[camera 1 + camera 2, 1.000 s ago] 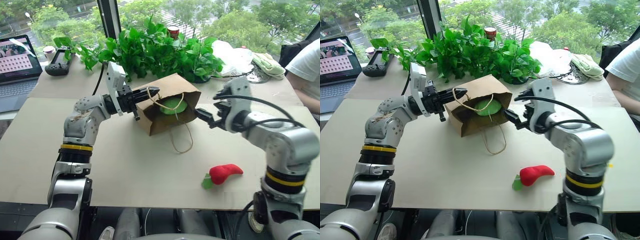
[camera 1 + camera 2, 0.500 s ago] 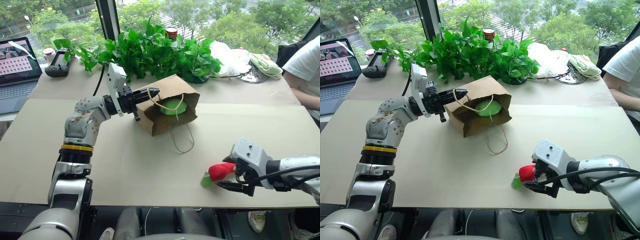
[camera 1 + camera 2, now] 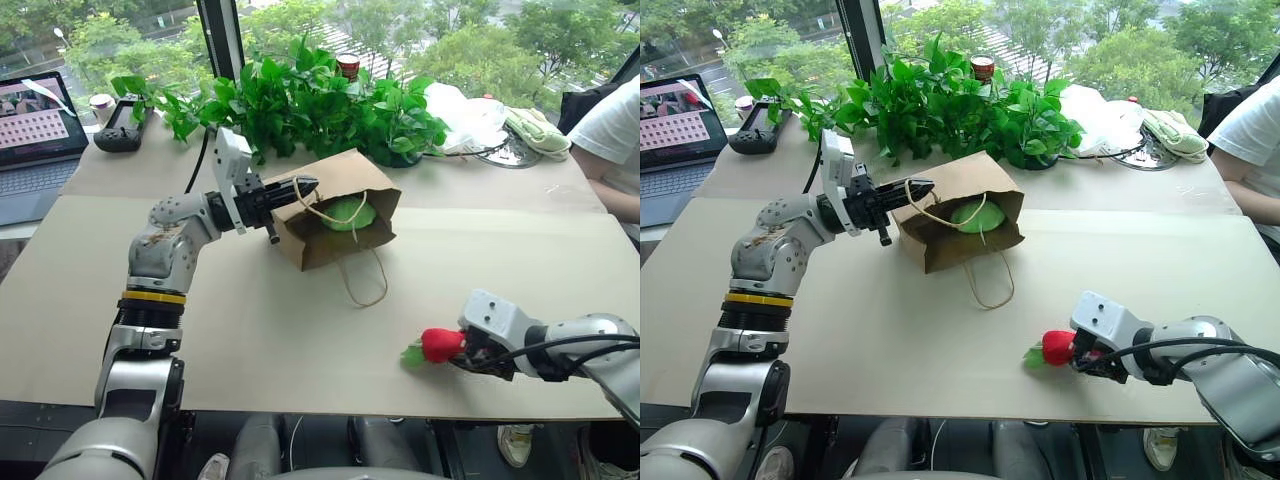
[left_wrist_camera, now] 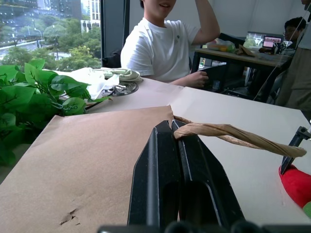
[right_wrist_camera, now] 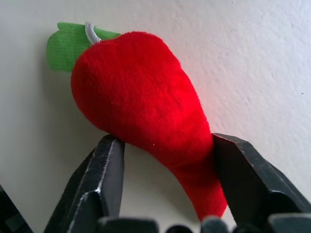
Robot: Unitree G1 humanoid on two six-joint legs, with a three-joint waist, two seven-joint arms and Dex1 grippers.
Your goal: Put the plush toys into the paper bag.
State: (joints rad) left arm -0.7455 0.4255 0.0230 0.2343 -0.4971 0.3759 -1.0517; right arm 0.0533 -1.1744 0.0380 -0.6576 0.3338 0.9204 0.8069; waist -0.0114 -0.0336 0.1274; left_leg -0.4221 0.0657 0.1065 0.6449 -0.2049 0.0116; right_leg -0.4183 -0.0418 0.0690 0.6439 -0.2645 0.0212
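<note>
Red chili toy (image 5: 146, 111) pinched between right fingers (image 5: 109, 170), left fingers (image 4: 160, 179) clenched on bag handle (image 4: 233, 136)

Left gripper (image 3: 305, 186) reaches out level, fingers pressed together; right gripper (image 5: 167, 160) angles down low, fingers apart.

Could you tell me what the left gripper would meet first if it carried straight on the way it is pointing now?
The left gripper, shut on the paper bag's cord handle, points across the bag's top. Carrying on, it would probably slide over that brown paper first; beyond the bag, the table looks free, though depth is hard to judge.
</note>
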